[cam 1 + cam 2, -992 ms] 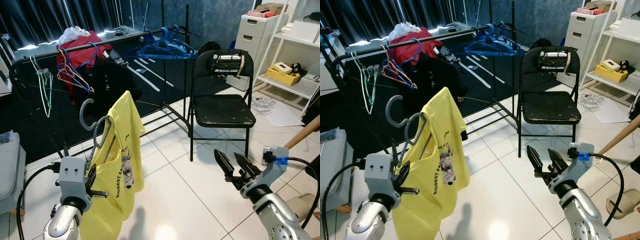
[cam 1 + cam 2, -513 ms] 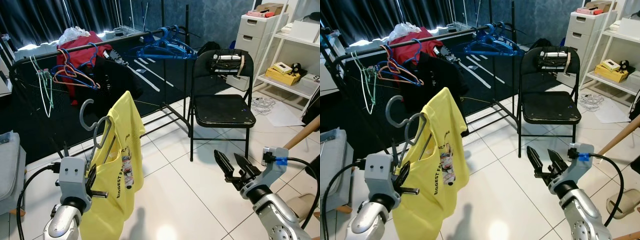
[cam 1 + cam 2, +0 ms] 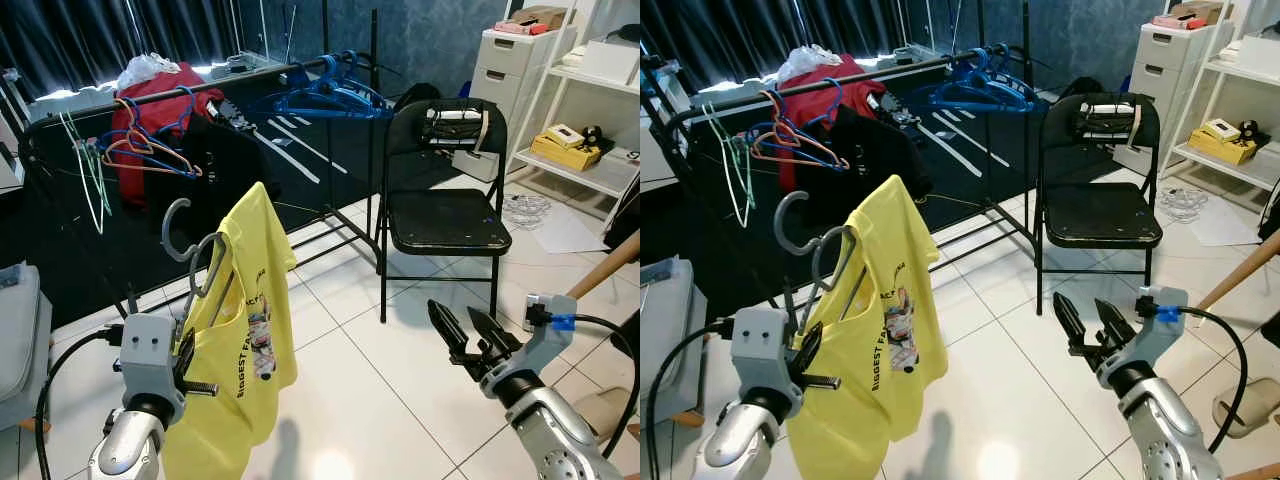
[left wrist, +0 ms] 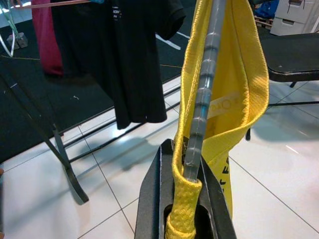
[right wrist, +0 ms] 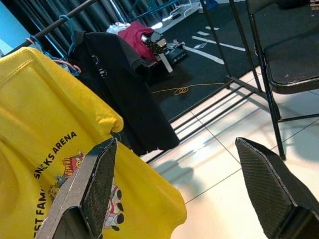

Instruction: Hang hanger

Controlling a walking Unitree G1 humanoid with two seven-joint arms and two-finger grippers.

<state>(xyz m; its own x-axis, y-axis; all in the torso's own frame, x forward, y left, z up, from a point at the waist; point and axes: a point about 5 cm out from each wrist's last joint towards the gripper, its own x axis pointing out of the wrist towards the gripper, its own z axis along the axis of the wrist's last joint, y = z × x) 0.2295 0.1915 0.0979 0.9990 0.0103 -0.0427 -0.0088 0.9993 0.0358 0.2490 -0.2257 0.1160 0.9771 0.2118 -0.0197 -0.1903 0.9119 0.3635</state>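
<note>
A grey hanger (image 3: 197, 258) carries a yellow T-shirt (image 3: 243, 340) with a printed picture and dark lettering on its front. It stands tilted, hook up and open, clamped at its lower end between the fingers of the left gripper (image 4: 187, 199). The black clothes rail (image 3: 190, 85) with other hangers stands well apart behind it.

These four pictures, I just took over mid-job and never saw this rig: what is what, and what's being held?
A humanoid robot with two silver arms. The two wide pictures come from its head camera, looking down and forward; the other two from cameras on its wrists, looking along each tool's black fingers. The left tool is shut on a grey hanger carrying a yellow T-shirt. The right tool is open and holds nothing. Ahead stands a black clothes rail with hangers and clothes on it, and a black folding chair to its right on the white tile floor.
</note>
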